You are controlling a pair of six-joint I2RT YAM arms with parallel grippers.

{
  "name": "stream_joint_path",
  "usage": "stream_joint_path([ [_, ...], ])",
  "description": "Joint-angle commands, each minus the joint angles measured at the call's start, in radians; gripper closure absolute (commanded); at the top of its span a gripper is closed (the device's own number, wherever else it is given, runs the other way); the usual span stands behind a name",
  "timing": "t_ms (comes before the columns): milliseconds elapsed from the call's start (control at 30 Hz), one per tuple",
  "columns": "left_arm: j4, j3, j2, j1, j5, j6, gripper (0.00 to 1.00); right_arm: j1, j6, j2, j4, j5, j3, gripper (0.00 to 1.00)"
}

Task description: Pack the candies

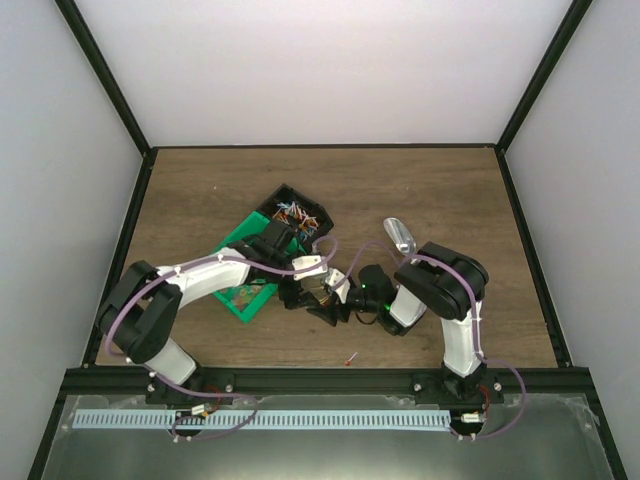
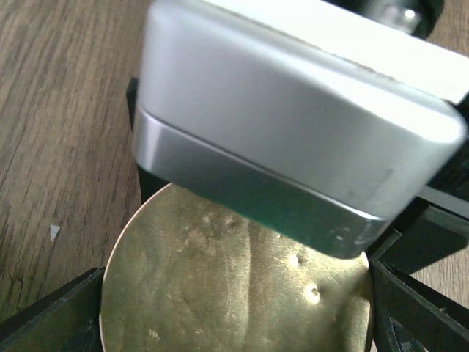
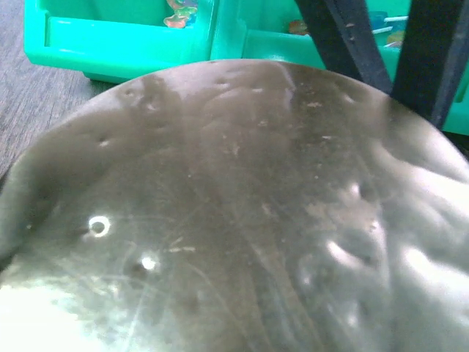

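Left gripper (image 2: 238, 282): its two black fingers (image 2: 51, 312) stood wide apart, one on each side of the gold lid (image 2: 234, 301). Each lay against the rim, so it gripped the lid across its width.
Right gripper (image 1: 336, 304): it met the left one in the middle of the table (image 1: 450, 190), nose to nose. Its own fingers were spread wide.
Gold lid: round and dented, with scratches and small pits. It filled almost the whole right wrist view and sat right at both grippers.
Grey block (image 2: 293, 132): pale on top with a silver band below, blurred. It hung over the far edge of the lid in the left wrist view.
Candies (image 1: 292, 212): most were a mixed-colour heap in the black box (image 1: 318, 212), beyond the left arm. A few showed in the compartments of the green tray (image 3: 132, 44) behind the lid.
Loose candy (image 1: 350, 358): one red sweet lay alone on the table near the front edge, well apart from the rest.
Green tray: it lay just beside the black box on its near side, partly under the left arm.
Scoop (image 1: 400, 235): silver metal, it lay on the table beyond the right arm, apart from both grippers.
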Motion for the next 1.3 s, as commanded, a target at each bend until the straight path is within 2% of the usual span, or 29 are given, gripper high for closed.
stream_joint_path([
  [0, -0.170, 0.041, 0.040, 0.008, 0.026, 0.348, 0.31, 0.009, 0.025, 0.016, -0.101, -0.072, -0.028, 0.42],
  [200, -0.327, 0.104, 0.097, 0.016, 0.036, 0.608, 0.34, 0.010, 0.025, -0.006, -0.120, -0.099, -0.035, 0.42],
  [500, -0.431, 0.242, 0.194, 0.041, 0.036, 0.742, 0.34, 0.010, 0.026, -0.013, -0.140, -0.112, -0.035, 0.42],
  [567, -0.432, 0.259, 0.191, 0.054, 0.046, 0.729, 0.31, 0.010, 0.034, -0.014, -0.144, -0.102, -0.035, 0.41],
  [700, -0.448, 0.268, 0.175, 0.074, 0.075, 0.671, 0.17, 0.010, 0.075, -0.003, -0.142, -0.034, -0.032, 0.38],
  [767, -0.432, 0.266, 0.150, 0.094, 0.104, 0.585, 0.14, 0.010, 0.076, 0.001, -0.136, -0.019, -0.035, 0.37],
  [900, -0.425, 0.261, 0.094, 0.168, 0.164, 0.498, 0.01, 0.010, 0.075, 0.000, -0.133, 0.012, -0.036, 0.28],
  [1100, -0.399, 0.178, -0.037, 0.223, 0.149, 0.478, 0.00, 0.010, 0.076, 0.018, -0.129, 0.024, -0.029, 0.08],
  [1133, -0.391, 0.166, -0.055, 0.228, 0.144, 0.469, 0.00, 0.010, 0.076, 0.016, -0.128, 0.028, -0.031, 0.02],
  [1267, -0.343, 0.146, -0.106, 0.260, 0.141, 0.390, 0.00, 0.010, 0.073, -0.022, -0.136, 0.027, -0.044, 0.00],
])
